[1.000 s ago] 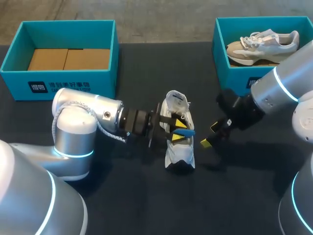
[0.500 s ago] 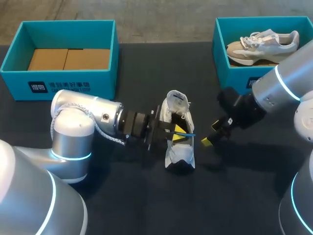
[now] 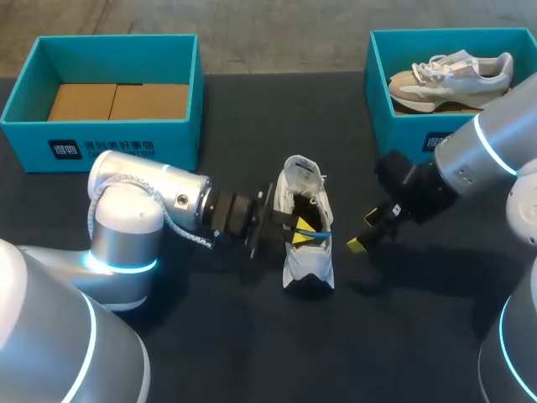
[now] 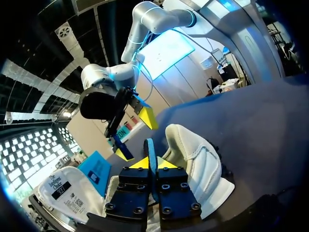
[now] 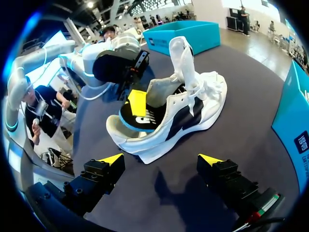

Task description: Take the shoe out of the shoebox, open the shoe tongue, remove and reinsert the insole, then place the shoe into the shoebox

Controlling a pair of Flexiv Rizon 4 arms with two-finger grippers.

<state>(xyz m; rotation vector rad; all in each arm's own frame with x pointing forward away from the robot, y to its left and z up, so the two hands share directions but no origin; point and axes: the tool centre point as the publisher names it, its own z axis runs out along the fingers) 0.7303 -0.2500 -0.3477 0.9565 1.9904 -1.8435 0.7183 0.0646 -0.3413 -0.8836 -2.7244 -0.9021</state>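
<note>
Dark table [image 3: 210,336], head view: the shoe [image 3: 307,260] lies at centre, out of the boxes, long axis 12 to 6. The left gripper [image 3: 302,231] reaches in from 9 o'clock and is nearer; the right gripper [image 3: 362,232] stands off at 3.

Left wrist view: the fingers pinch the insole [image 4: 150,147] edge.

Right wrist view: the fingers are spread and empty, with the shoe ahead, side-on.

the shoe [image 3: 308,264] has a soft white cloth upper with smooth dark panels, and its insole [image 5: 145,122] looks like matt black foam edged in blue. the desk [image 3: 243,353] is dark and matt; the left shoebox [image 3: 101,138] and right shoebox [image 3: 394,126] are matt teal card. the left arm [image 3: 126,218] and right arm [image 3: 487,151] wear smooth silvery shells with a soft sheen.
</note>
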